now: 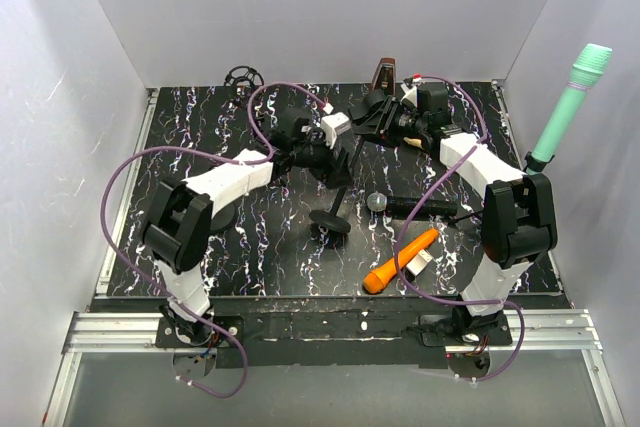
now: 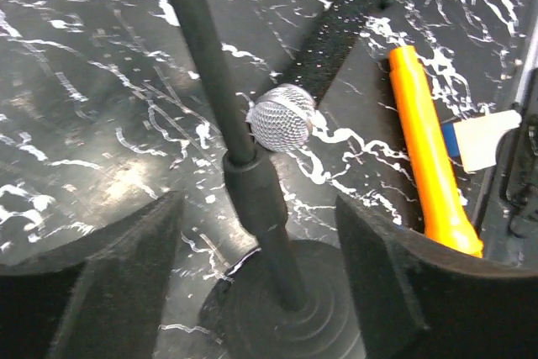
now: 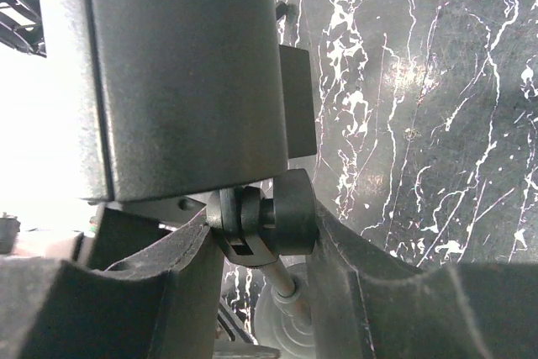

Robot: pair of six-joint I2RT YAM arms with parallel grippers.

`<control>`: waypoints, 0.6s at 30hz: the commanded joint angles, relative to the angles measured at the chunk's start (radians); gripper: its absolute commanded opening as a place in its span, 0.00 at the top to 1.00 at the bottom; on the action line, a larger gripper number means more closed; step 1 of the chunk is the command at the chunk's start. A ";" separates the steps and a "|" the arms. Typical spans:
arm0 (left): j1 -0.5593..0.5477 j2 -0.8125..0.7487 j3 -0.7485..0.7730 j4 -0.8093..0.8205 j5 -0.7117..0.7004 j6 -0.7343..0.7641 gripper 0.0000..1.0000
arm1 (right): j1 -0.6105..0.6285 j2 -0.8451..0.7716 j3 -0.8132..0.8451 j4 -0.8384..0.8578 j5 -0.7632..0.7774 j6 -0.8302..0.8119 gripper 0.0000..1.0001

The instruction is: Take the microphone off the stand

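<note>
The black microphone (image 1: 412, 206) with a silver mesh head (image 2: 282, 118) lies flat on the table, right of the stand. The stand's pole (image 2: 210, 65) rises from a round base (image 1: 330, 222) to a black clip (image 3: 176, 73) at the top. My left gripper (image 2: 261, 275) is open, its pads on either side of the pole's lower collar (image 2: 256, 199) without touching it; in the top view this left gripper (image 1: 335, 154) sits mid-pole. My right gripper (image 3: 261, 245) is shut on the stand's swivel joint (image 3: 265, 216) just under the clip, also seen as the right gripper (image 1: 385, 122) at the stand's top.
An orange microphone-shaped object (image 1: 400, 260) with a white tag lies near the front edge, beside the right arm. A mint-green microphone (image 1: 570, 107) leans on the right wall. A small black wheel (image 1: 241, 76) and a brown block (image 1: 384, 74) sit at the back.
</note>
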 commanded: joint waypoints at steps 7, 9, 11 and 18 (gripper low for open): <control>-0.121 0.062 0.076 0.022 -0.247 0.085 1.00 | -0.001 -0.014 0.051 0.018 0.029 0.027 0.99; -0.262 0.016 0.029 0.166 -0.875 0.249 1.00 | 0.003 -0.042 0.144 -0.317 0.305 0.075 0.99; -0.279 0.019 0.011 0.271 -1.115 0.275 1.00 | 0.023 -0.059 0.252 -0.529 0.498 0.176 0.99; -0.266 0.062 0.051 0.113 -0.965 0.128 1.00 | 0.048 -0.024 0.248 -0.366 0.384 0.118 0.99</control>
